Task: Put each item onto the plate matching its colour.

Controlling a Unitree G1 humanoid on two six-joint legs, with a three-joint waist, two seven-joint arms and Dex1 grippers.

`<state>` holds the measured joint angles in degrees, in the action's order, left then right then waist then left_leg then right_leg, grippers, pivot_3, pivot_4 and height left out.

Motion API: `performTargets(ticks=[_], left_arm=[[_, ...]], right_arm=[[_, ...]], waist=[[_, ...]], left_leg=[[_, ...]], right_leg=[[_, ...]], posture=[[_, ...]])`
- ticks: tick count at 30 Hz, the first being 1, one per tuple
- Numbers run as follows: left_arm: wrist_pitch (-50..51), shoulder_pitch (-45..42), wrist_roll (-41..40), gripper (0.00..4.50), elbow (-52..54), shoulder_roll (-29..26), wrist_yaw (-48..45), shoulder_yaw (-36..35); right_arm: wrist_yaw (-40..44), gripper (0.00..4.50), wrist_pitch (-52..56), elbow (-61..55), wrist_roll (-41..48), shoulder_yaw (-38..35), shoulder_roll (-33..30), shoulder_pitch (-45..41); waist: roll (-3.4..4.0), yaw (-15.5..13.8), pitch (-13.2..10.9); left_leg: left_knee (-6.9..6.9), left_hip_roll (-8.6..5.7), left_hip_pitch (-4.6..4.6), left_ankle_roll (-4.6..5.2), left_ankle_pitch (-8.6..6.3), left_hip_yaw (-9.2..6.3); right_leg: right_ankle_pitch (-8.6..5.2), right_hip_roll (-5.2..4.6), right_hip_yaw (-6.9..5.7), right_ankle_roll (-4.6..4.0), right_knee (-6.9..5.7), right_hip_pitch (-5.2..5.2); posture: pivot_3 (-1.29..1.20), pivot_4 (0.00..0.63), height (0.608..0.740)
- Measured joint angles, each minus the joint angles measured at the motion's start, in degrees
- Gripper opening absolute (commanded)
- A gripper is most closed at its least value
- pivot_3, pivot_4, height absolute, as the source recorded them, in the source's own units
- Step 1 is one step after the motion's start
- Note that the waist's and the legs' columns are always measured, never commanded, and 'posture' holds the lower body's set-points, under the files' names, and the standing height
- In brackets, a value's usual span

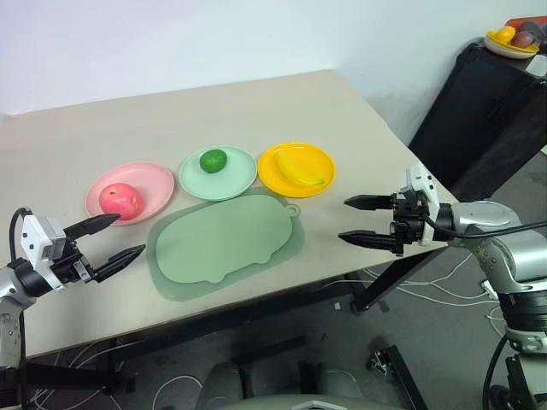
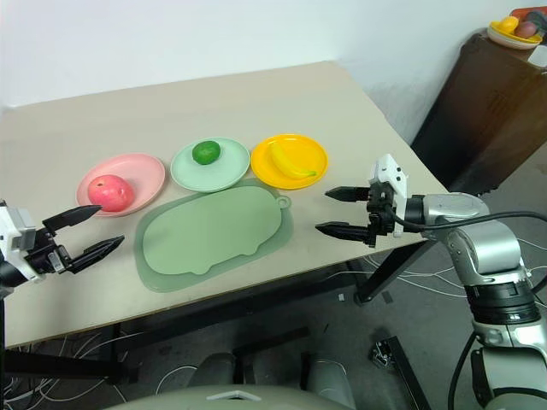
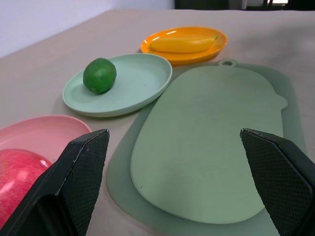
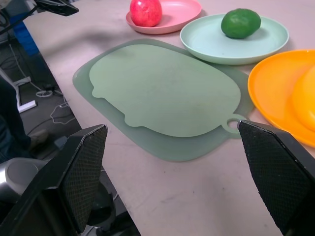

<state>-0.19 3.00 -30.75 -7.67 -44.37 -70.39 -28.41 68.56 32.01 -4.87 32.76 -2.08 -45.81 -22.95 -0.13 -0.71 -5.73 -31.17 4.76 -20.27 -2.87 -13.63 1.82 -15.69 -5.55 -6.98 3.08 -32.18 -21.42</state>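
Left gripper (image 1: 111, 238): nearest, low at the near left of the tabletop (image 1: 282, 107), its two black fingers spread wide with nothing between them, pointing toward the mat and the pink plate.
Right gripper (image 1: 366, 220): at the near right edge of the tabletop, fingers spread wide and empty, pointing left toward the mat.
Mat (image 1: 224, 241): large, pale green, flat, of irregular outline with a small loop at its far right corner; it lies between the two grippers, just in front of the row of plates, bare on top.
Pink plate (image 1: 152, 181): left end of the row, just beyond the mat's far left corner.
Apple (image 1: 120, 200): round, pink-red, sitting on the near left part of the pink plate.
Green plate (image 1: 236, 176): mint, middle of the row, close beside the pink plate, its near rim at the mat's far edge.
Green fruit (image 1: 213, 160): dark, oval, resting on the far left part of the green plate.
Yellow plate (image 1: 275, 178): orange-yellow, right end of the row, close beside the green plate, near the mat's loop.
Banana (image 1: 298, 171): curved, yellow, lying across the yellow plate.
Cabinet (image 1: 474, 120): dark, beyond the right end of the tabletop, with a bowl of fruit (image 1: 511, 39) on top.
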Motion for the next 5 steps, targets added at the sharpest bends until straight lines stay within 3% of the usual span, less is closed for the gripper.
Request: performTargets(ticks=[5], left_arm=[[-0.81,3.33,0.02,4.48,-2.19,-0.23,-0.58,-2.02]], right_arm=[[1.94,4.50,-5.17,1.88,-1.39,-2.40,-1.79,1.53]], waist=[[-0.02,0.03,-0.01]], left_leg=[[0.00,0.00,0.02,0.00,0.00,0.01]], right_leg=[[0.00,0.00,0.00,0.00,0.00,0.00]], posture=[[0.00,0.150,0.740]])
